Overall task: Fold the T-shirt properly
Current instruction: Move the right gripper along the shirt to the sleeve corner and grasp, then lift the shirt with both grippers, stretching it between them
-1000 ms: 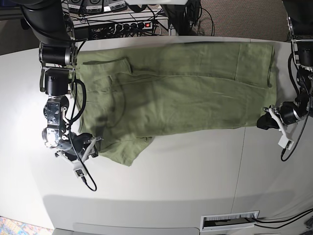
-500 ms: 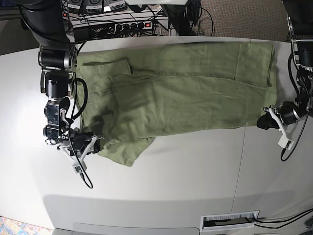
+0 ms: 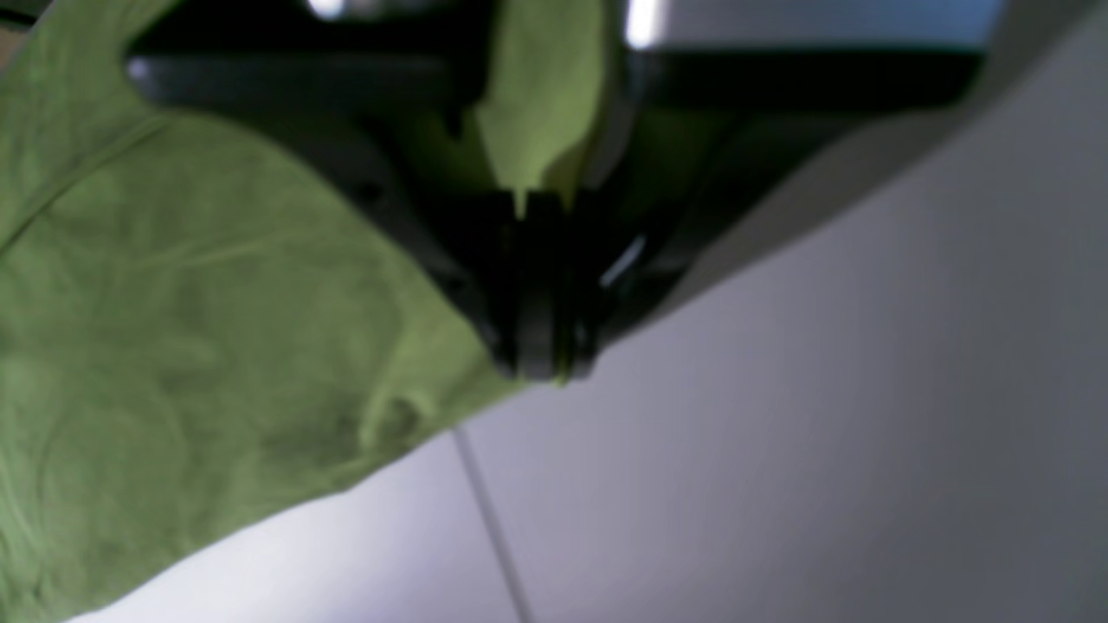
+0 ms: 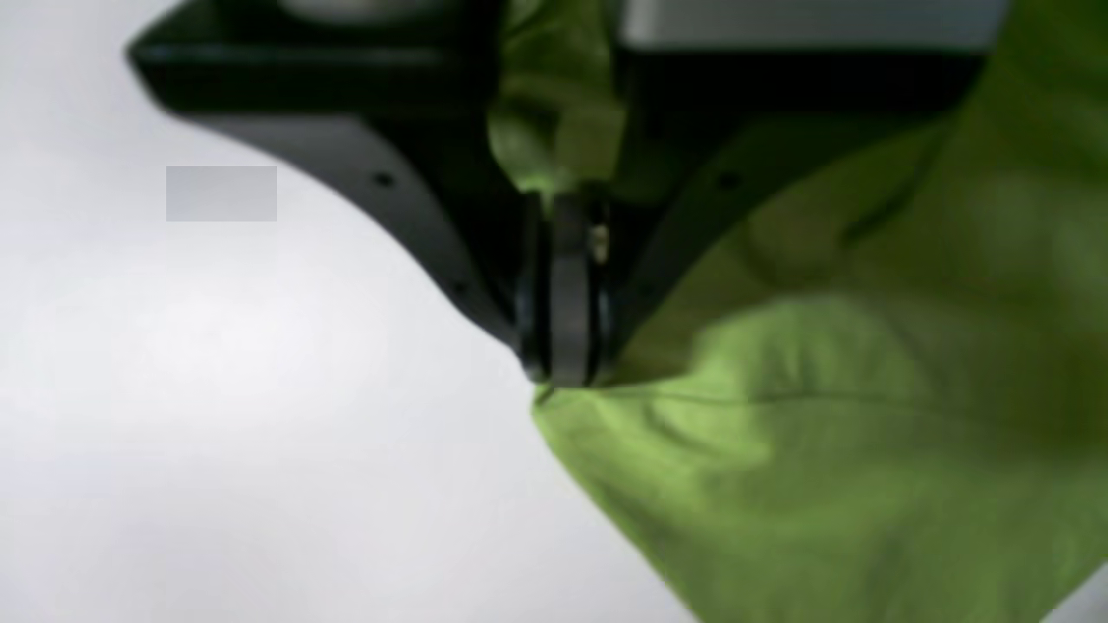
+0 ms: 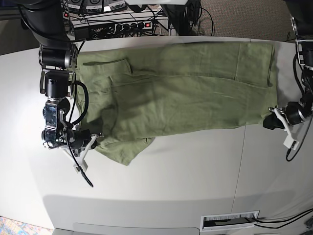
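You've got the white surface [image 5: 161, 181] with the T-shirt [image 5: 181, 93] spread lengthwise across its far half, wrinkled, one sleeve flap poking out toward the near edge on the base view's left. The shirt runs nearly from one arm to the other. Your right gripper [image 5: 94, 142] sits at the shirt's left-hand near corner; in the right wrist view its jaws are pressed together with green fabric bunched between them, so it has hold of the T-shirt. Your left gripper [image 5: 270, 121] is at the opposite near corner; the left wrist view shows its jaws closed tight too, with a tongue of the cloth pinched in. Both wrist views are blurred. Power strip [image 5: 129, 25] behind the surface.
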`<state>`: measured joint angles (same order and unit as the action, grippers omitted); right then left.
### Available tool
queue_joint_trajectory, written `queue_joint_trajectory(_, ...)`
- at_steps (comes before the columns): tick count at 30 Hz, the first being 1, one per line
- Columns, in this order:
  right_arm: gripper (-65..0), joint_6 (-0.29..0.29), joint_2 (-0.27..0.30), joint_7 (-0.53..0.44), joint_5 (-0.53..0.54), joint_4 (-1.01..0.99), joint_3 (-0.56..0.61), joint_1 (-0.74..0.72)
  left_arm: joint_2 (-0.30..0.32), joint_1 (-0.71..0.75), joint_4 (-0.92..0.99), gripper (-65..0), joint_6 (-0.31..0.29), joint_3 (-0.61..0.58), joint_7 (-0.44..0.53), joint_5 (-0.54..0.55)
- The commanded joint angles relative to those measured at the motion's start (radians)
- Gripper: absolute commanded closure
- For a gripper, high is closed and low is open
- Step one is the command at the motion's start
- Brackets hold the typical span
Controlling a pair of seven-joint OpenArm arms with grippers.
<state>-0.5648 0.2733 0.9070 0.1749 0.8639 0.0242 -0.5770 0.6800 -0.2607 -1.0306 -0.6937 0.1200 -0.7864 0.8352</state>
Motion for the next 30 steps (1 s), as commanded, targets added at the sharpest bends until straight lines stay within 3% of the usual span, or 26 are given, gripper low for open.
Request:
queue_joint_trajectory(1, 0.0, -0.004, 0.007, 0.025, 0.007, 0.031, 0.001, -0.022, 0.039, -0.022, -0.015, 0.0, -0.004, 0.008, 0.015, 0.044)
queue_joint_trajectory(4, 0.0, -0.004, 0.007, 0.049, 0.020, 0.087, 0.001, -0.022, 0.078, -0.022, -0.015, 0.0, -0.004, 0.008, 0.005, 0.104)
queue_joint_trajectory(8, 0.0, -0.004, 0.007, 0.082, 0.031, 0.143, 0.001, -0.021, 0.125, -0.022, -0.015, 0.0, -0.004, 0.008, -0.081, 0.241)
queue_joint_trajectory(14, 0.0, -0.004, 0.007, 0.177, 0.169, 0.219, 0.001, -0.021, 0.169, -0.022, -0.015, 0.0, -0.004, 0.008, -0.216, 0.461)
queue_joint_trajectory(22, 0.0, -0.005, 0.007, 0.378, 0.304, 0.317, 0.001, -0.021, 0.174, -0.021, -0.015, 0.0, -0.004, 0.008, -0.375, 0.578)
queue_joint_trajectory(26, 0.0, -0.005, 0.010, 0.471, 0.342, 0.378, 0.001, -0.021, 0.174, -0.021, -0.015, 0.0, -0.004, 0.008, -0.516, 0.648)
queue_joint_trajectory(30, 0.0, -0.007, 0.037, 0.481, 0.343, 0.409, 0.001, -0.004, 0.174, -0.016, -0.015, 0.0, -0.004, 0.008, -0.610, 0.648)
